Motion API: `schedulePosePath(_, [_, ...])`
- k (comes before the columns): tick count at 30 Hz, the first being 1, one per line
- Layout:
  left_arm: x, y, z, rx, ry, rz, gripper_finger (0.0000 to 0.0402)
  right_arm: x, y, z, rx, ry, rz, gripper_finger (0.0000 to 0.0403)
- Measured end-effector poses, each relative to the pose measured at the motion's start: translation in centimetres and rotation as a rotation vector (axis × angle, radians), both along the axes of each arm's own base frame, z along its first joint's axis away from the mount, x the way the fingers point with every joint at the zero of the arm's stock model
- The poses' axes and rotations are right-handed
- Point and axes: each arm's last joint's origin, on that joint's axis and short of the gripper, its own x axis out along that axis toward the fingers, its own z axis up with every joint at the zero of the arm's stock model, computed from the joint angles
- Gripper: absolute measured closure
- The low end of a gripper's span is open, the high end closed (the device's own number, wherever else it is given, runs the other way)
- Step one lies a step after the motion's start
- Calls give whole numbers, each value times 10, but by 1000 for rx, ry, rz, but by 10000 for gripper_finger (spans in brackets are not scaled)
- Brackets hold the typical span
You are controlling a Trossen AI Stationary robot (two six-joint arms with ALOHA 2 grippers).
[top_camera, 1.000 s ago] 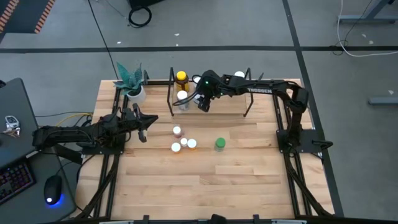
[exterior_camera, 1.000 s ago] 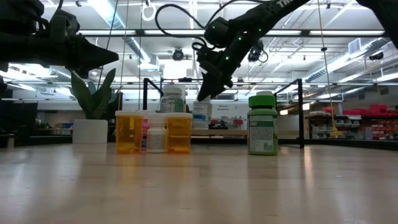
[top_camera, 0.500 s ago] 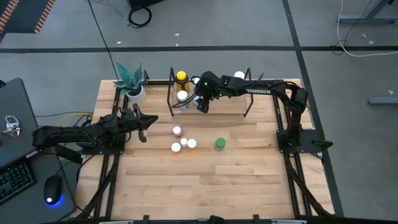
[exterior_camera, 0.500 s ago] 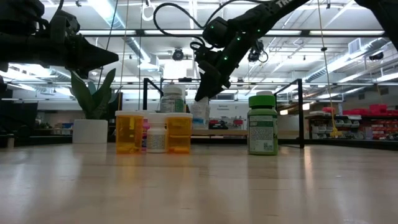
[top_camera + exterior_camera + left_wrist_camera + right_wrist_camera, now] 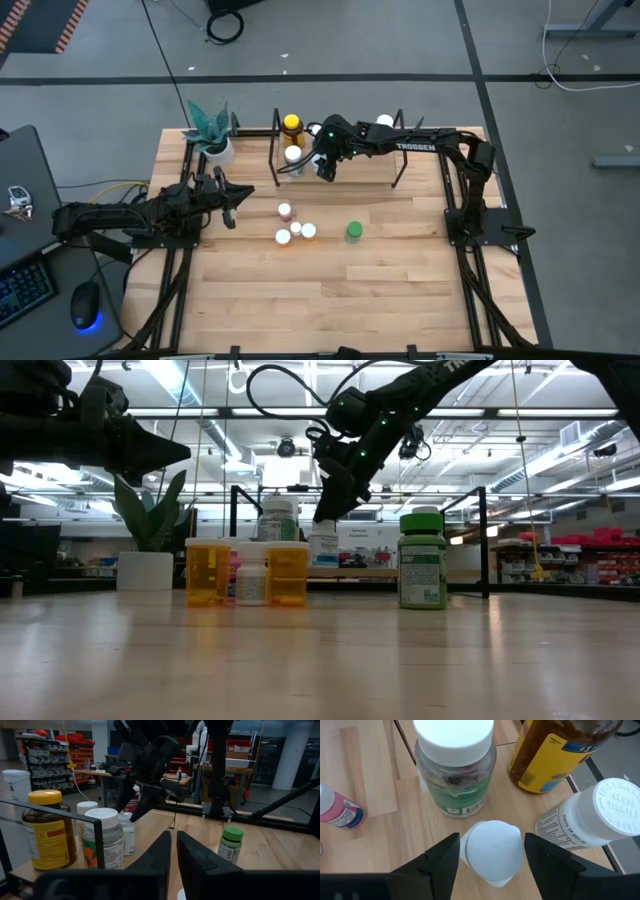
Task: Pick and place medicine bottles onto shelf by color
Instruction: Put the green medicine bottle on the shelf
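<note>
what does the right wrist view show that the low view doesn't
Only the right wrist view: the small white bottle's cap seen from above, standing between the open right gripper's fingers, beside a yellow-labelled amber bottle, a white bottle and a pink bottle.

Only the low view: the two orange bottles, the green bottle, the potted plant and the left gripper raised, shut.

Both: the right gripper over the shelf, and the clear white-capped bottle.
</note>
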Motion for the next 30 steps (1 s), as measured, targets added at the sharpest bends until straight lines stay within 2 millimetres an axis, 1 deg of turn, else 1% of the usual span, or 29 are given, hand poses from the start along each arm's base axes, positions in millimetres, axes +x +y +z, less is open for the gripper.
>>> schedulePosePath(3, [0, 0, 0, 0, 0, 0, 370, 1, 0, 2, -3, 0, -1, 172])
schedulePosePath(5, [0, 0, 0, 0, 0, 0, 371, 4, 2, 8, -11, -19, 5, 172])
schedulePosePath(13, [0, 0, 0, 0, 0, 0, 362, 16, 21, 45, -17, -62, 45, 172])
schedulePosePath(17, [0, 0, 0, 0, 0, 0, 362, 21, 38, 55, -15, -66, 85, 172])
schedulePosePath(24, [0, 0, 0, 0, 0, 0, 371, 31, 76, 58, -8, -73, 173, 172])
schedulePosePath(30, [0, 0, 0, 0, 0, 0, 366, 36, 104, 58, 1, -76, 232, 172])
